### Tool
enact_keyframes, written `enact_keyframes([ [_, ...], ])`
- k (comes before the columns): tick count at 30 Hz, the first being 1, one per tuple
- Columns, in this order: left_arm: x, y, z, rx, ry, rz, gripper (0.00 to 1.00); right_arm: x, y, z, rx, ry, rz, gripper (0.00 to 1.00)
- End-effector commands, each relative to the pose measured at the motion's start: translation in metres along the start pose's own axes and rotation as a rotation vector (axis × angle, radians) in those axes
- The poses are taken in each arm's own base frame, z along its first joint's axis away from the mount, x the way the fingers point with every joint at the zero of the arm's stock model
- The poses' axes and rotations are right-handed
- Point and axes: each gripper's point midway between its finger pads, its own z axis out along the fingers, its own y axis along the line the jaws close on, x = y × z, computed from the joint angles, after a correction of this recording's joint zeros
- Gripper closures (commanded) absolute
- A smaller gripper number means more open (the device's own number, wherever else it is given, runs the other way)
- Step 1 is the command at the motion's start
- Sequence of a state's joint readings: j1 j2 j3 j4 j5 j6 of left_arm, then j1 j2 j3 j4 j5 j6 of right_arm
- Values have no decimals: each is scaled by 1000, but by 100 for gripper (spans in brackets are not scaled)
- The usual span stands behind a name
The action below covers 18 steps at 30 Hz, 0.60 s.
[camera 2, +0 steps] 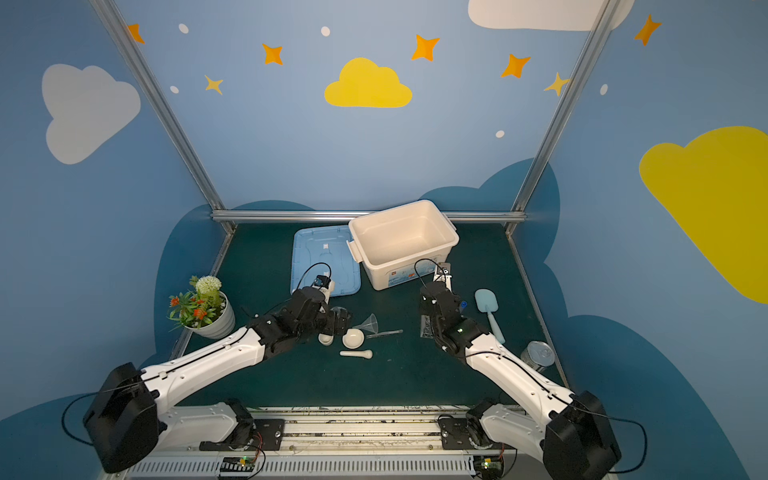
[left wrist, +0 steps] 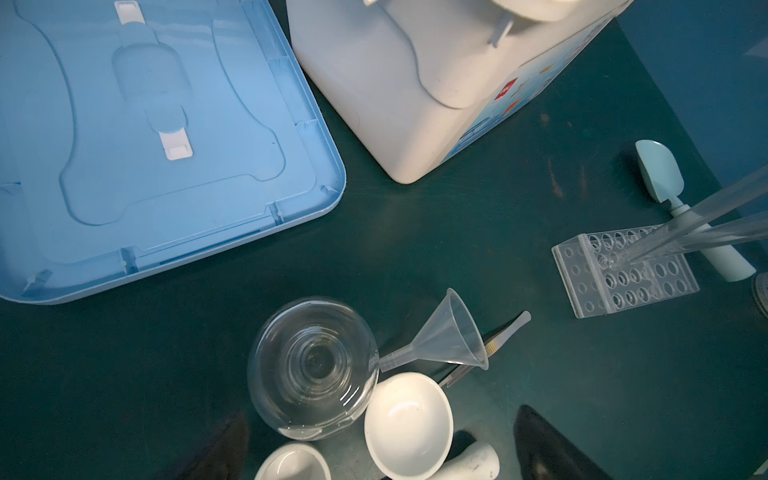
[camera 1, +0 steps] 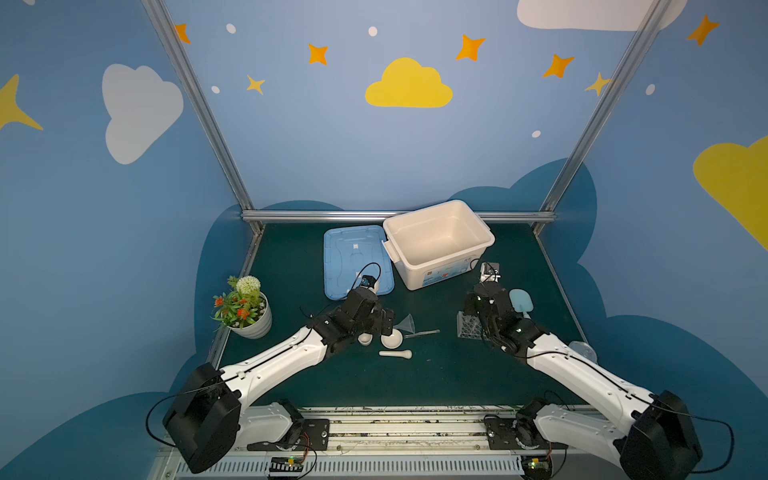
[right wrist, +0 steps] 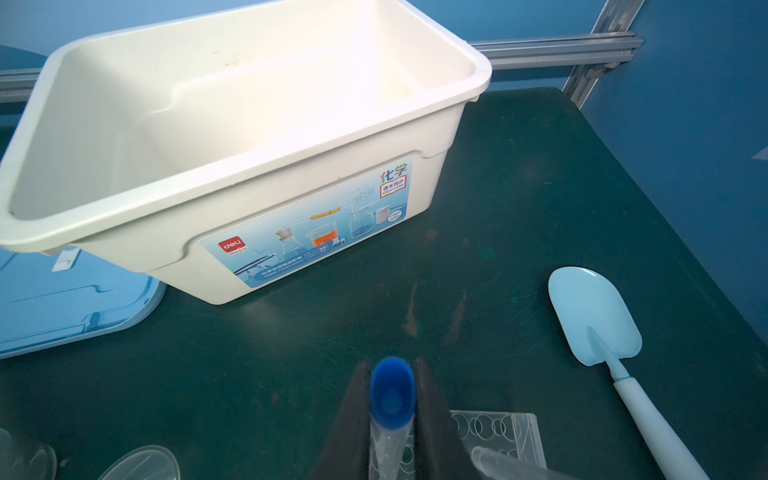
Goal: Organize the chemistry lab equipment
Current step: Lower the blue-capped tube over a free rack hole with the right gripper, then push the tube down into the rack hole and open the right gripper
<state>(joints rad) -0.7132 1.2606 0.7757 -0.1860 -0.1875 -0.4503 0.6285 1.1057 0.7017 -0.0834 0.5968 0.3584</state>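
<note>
I've got the R gripper (right wrist: 392,376) pinched on a blue-capped test tube (right wrist: 392,401), lower end down at the clear rack (left wrist: 623,282), w/ a 2nd tube (right wrist: 498,461) just beside it. L gripper (left wrist: 380,415) is spread wide, gripping nothing, above the flask (left wrist: 311,365) & mortar (left wrist: 407,424).

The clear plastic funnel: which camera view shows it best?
The left wrist view: the clear plastic funnel lies on its side, large, stem toward the clear glass flask. In both top views the funnel is small and faint. A clear rim at the right wrist view's edge may be it; I cannot tell.
</note>
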Motion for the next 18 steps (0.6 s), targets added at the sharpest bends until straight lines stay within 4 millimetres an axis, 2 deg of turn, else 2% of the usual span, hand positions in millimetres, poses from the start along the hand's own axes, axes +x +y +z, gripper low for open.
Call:
enact_keyframes([
  [1,6,4,1,-7,16,-4,0,-10,1,-2,3,-24,26,100],
  [5,6,4,1,-8,16,-9,0,-14,2,-3,-5,-37,43,100],
  [13,7,6,-1,-13,16,-7,0,-7,1,1,4,-17,43,100],
  [18,7,7,-2,-12,10,-10,0,-10,3,1,-3,-25,51,100],
])
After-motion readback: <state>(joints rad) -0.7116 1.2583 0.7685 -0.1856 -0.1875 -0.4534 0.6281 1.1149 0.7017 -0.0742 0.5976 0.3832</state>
